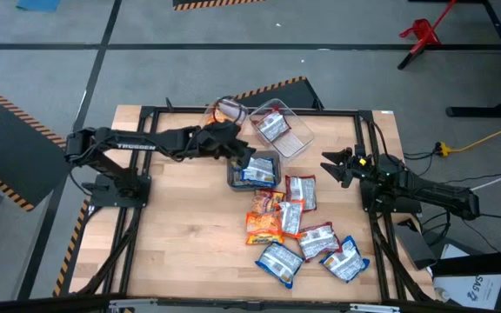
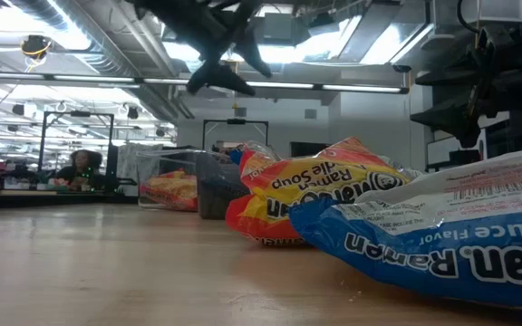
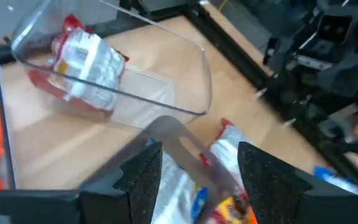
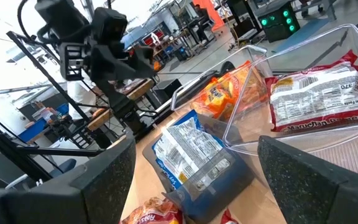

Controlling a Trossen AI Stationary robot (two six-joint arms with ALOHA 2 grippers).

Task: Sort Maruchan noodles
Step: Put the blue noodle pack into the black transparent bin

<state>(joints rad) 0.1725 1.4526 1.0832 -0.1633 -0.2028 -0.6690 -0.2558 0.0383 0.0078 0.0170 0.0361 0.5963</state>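
Sorting is partly done. In the high view three clear bins sit at upper centre of the table (image 1: 172,252): one holds an orange packet (image 1: 227,109), the tilted bin (image 1: 296,130) to its right holds a red-and-white packet (image 1: 272,127), and the dark-looking bin (image 1: 233,178) just below them holds a blue-and-white packet (image 1: 258,171).

Left to do: a loose heap of Maruchan noodles (image 1: 298,230) lies lower centre-right of the frame. It includes orange packets (image 1: 264,224), red-and-white ones (image 1: 301,191) and blue-and-white ones (image 1: 278,261), roughly eight in all; the overlaps prevent an exact count.

The left tool (image 1: 243,153) hangs over the dark bin's far left edge. Its own wrist view shows the jaws parted with nothing gripped; the blue-and-white packet lies below them inside the bin. Judgement: a blue packet is just being deposited or released there.

The right tool (image 1: 332,165) waits at centre-right of the table, just right of the heap's top, jaws wide apart and empty.

Judged progress: under a third sorted.
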